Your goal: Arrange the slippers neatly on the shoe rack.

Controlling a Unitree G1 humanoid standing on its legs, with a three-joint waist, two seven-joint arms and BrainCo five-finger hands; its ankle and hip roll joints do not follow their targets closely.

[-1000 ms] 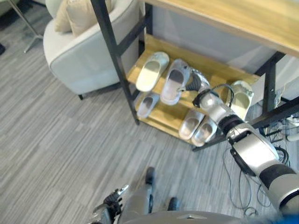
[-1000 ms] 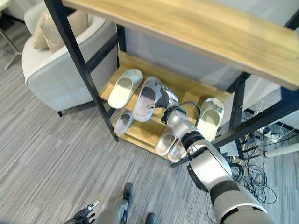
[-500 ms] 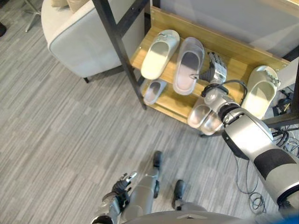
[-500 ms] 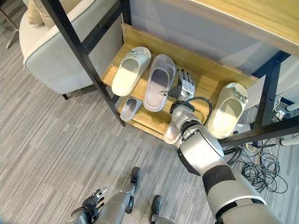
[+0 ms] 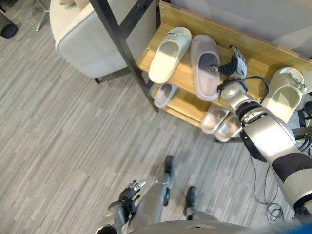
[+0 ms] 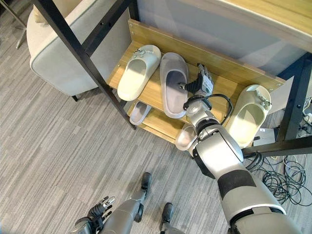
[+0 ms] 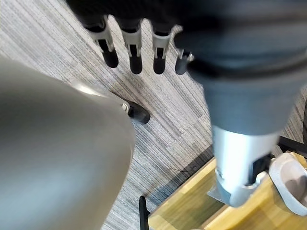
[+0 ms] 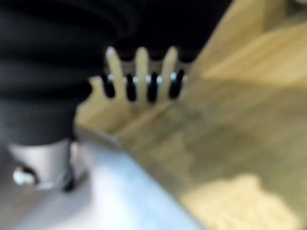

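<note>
The wooden shoe rack [image 5: 181, 79] holds a cream slipper [image 5: 168, 53] and a grey slipper [image 5: 204, 66] lying flat side by side on its upper shelf. A second cream slipper [image 5: 282, 95] lies further right. My right hand [image 5: 235, 63] stands on the shelf just right of the grey slipper, open, fingers straight, thumb by the slipper's edge. The right wrist view has its straight fingers [image 8: 141, 72] over bare wood. On the lower shelf sit a small grey slipper [image 5: 165, 94] and a silver-grey pair [image 5: 222, 123]. My left hand [image 5: 124, 200] hangs open low over the floor.
A light grey armchair [image 5: 85, 36] stands left of the rack, behind a slanted black frame post [image 5: 122, 44]. A wooden tabletop [image 6: 253, 14] overhangs the rack. Cables [image 6: 275, 178] lie on the grey floor to the right.
The grey slipper, already flat by my right hand a second ago, has turned and now lies less in line with the cream one. The hand has let go and turned edge-on. The camera has shifted.
</note>
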